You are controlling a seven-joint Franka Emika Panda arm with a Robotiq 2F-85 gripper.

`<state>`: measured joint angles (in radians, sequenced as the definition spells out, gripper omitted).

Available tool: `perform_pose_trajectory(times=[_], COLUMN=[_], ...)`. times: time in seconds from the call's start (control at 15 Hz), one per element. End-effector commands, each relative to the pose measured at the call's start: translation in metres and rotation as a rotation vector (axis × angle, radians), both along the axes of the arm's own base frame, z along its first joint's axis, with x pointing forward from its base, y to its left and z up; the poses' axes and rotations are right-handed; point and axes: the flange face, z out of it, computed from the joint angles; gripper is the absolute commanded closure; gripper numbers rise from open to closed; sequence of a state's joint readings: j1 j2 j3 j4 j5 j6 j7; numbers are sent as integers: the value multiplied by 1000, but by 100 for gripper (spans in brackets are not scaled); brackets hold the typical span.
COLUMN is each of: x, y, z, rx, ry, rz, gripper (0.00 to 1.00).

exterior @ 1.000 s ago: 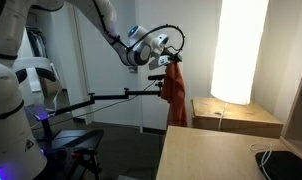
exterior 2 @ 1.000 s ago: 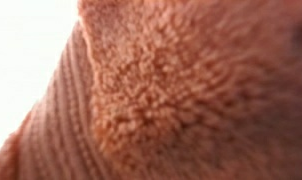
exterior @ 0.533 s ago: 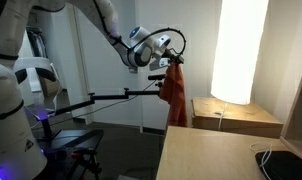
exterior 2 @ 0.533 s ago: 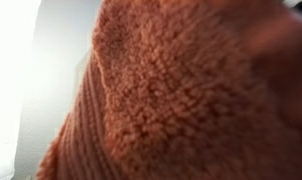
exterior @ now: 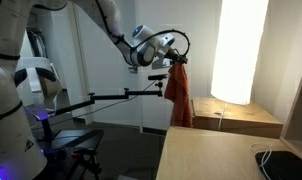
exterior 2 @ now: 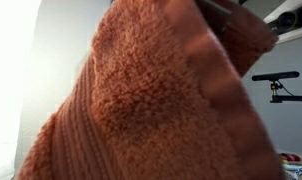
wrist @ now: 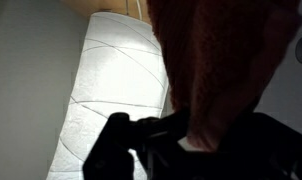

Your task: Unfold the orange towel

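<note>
The orange towel (exterior: 178, 95) is held up in the air by the gripper (exterior: 175, 58), which is clamped on its upper edge, and it hangs down loosely near the pale wooden box (exterior: 236, 115) and the bright white lamp (exterior: 239, 50). In an exterior view the towel (exterior 2: 141, 100) is seen very close, and the picture is almost filled by its fluffy cloth.

The orange towel (exterior: 178, 95) hangs, seemingly, beside wooden box (exterior: 237, 116)
</note>
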<state>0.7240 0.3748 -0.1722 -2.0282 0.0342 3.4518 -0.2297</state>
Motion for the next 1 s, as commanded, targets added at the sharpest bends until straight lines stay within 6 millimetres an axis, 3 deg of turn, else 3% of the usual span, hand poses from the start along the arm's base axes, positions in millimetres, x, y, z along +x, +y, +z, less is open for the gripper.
perform_pose_trajectory(times=[0.0, 0.27, 0.93], x=[-1, 1, 20], y=[1, -6, -56], z=[0, -6, -17], rx=[0, -2, 68], ry=[0, 11, 70], rz=[2, -5, -100], gripper=[100, 100, 100])
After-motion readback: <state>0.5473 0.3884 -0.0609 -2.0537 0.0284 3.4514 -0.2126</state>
